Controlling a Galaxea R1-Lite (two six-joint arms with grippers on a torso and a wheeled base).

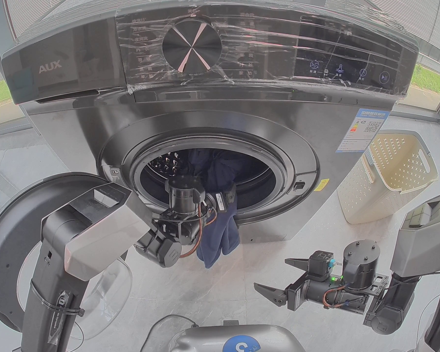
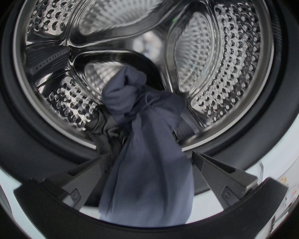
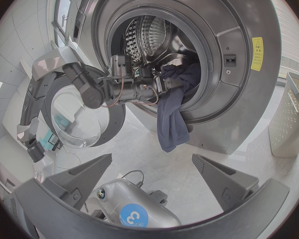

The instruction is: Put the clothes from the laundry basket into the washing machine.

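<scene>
Navy garment (image 1: 220,240) lay half inside the washing machine drum (image 2: 222,50), tail hanging outside, and the left end effector (image 2: 151,155) stood wide.

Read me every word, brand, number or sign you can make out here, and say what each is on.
"AUX": dark top panel of the washing machine, left end.
Print around the dial: too blurred to read.
The blue-and-white label right of the door opening: too small.
The yellow sticker by the door latch: too small.
The touch icons at the panel's right end: captions too small.
</scene>
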